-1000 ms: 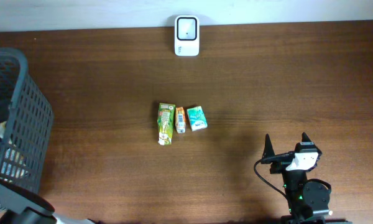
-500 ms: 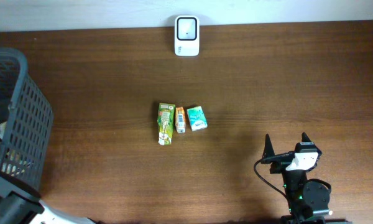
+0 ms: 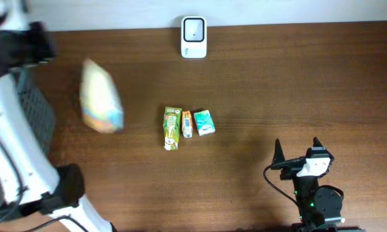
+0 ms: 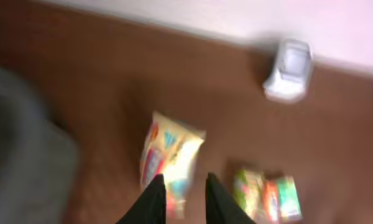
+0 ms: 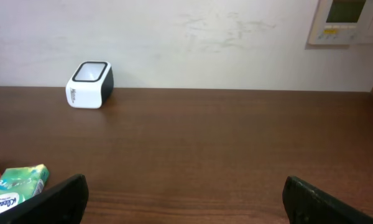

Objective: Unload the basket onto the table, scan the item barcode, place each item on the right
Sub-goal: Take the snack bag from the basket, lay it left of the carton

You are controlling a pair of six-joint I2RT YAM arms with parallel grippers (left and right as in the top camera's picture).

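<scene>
A yellow snack packet (image 3: 102, 96), smeared by motion, shows over the table left of the three small items. In the left wrist view the packet (image 4: 171, 155) is held in my left gripper (image 4: 184, 180), whose fingers stand a narrow gap apart. They hold it well above the table. From overhead the left gripper (image 3: 26, 42) is a dark blur at the top left. The white barcode scanner (image 3: 193, 37) (image 4: 290, 70) (image 5: 90, 84) stands at the far edge. My right gripper (image 3: 298, 147) (image 5: 185, 199) rests open and empty at the front right.
A green carton (image 3: 172, 127), an orange carton (image 3: 186, 124) and a teal pack (image 3: 204, 122) (image 5: 15, 186) lie in a row mid-table. The dark mesh basket (image 3: 32, 109) (image 4: 18, 143) stands at the left edge behind my left arm.
My left arm swung up from the basket to the far left, and the yellow packet has appeared over the table. Its jaws went from wide to narrow. The right arm has not moved.
</scene>
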